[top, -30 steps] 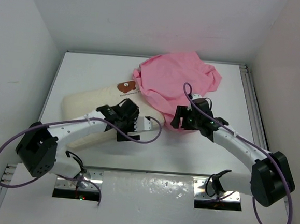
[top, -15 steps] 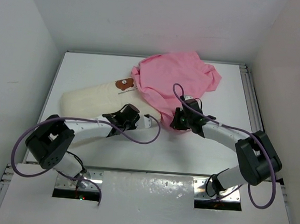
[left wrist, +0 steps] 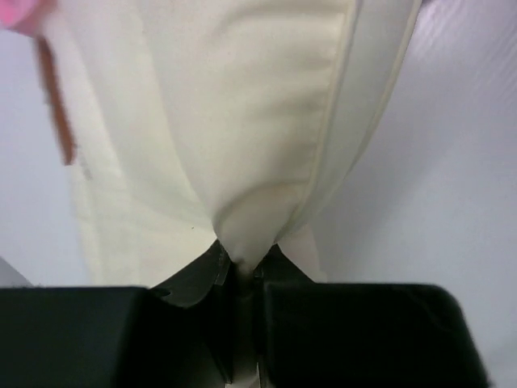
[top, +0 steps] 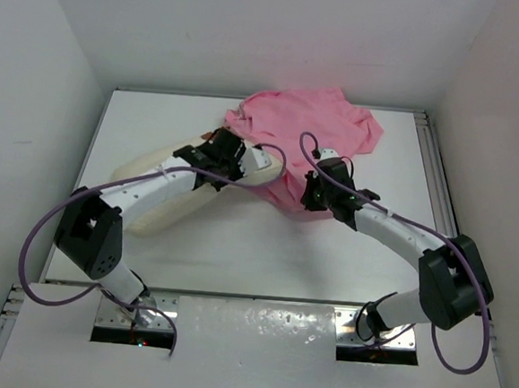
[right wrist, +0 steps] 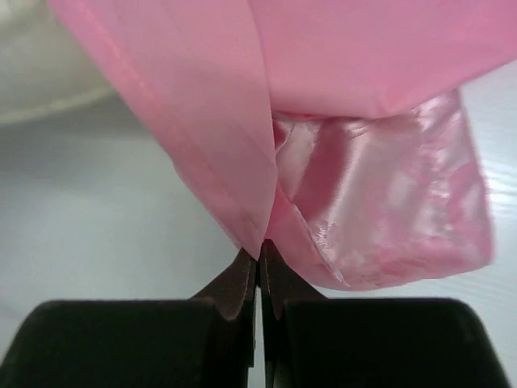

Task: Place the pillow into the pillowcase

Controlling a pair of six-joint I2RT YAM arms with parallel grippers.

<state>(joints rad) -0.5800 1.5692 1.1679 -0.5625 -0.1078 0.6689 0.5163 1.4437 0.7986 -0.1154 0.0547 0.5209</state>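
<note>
Left wrist view: left tool (left wrist: 242,271) pinches the thick cream-white rectangular pillow (left wrist: 242,121) at its seam edge. Right tool (right wrist: 260,260) clamps the shiny pink satin pillowcase (right wrist: 380,202) by its hem. Open white desk (top: 237,255) lies nearside.

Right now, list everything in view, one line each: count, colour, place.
pillow: one, cream-white, left-centre of the table, beside the pillowcase.
pillowcase: one, shiny pink, bunched at the far centre of the table.
table: one, white, under everything.
walls: three, white, at the left, the back and the right.
cables: two, purple, looping along the arms.
arms: two, white with black joints, reaching in from the near edge.
left end effector: one, black, shut on a fold of the pillow.
right end effector: one, black, shut on an edge of the pillowcase.
</note>
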